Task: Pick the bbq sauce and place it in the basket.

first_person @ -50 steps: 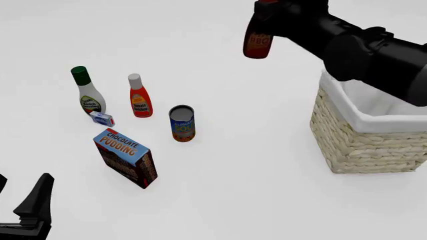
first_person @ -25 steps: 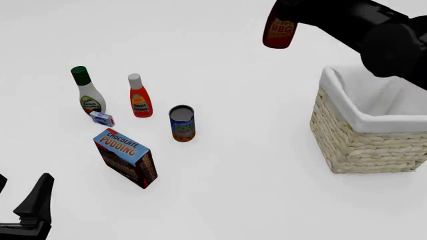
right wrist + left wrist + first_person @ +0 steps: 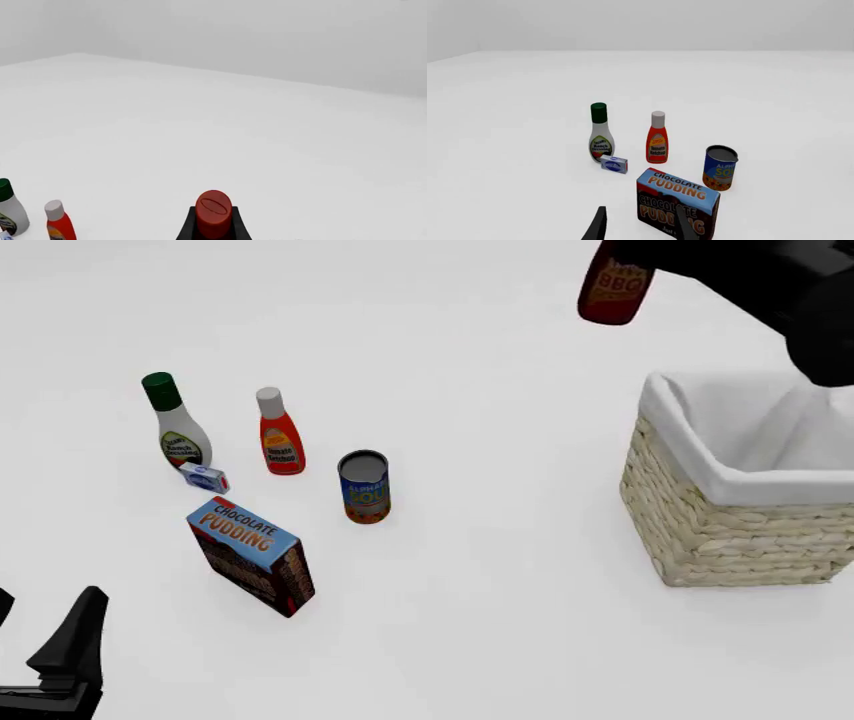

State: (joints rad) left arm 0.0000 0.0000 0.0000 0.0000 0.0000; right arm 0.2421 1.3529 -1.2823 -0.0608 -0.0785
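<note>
The bbq sauce (image 3: 614, 290), a dark red-brown bottle with an orange label, hangs high in the air. It is just left of and beyond the basket's (image 3: 734, 530) far-left corner in the front view. My right gripper (image 3: 625, 252) is shut on its upper part. In the right wrist view the red cap of the bbq sauce (image 3: 213, 210) sticks up between my right gripper's (image 3: 213, 224) black fingers. The basket is woven tan wicker with a white lining and stands at the right. My left gripper (image 3: 40, 635) rests open at the near-left corner, its fingers (image 3: 597, 227) holding nothing.
A white bottle with a green cap (image 3: 176, 425), an orange-red bottle with a white cap (image 3: 278, 435), a small blue-white box (image 3: 204, 478), a can (image 3: 363, 487) and a chocolate pudding box (image 3: 254, 555) stand grouped at the left.
My right arm has carried the bbq sauce to the right and upward, closer to the basket. The left gripper and the other objects have not moved.
</note>
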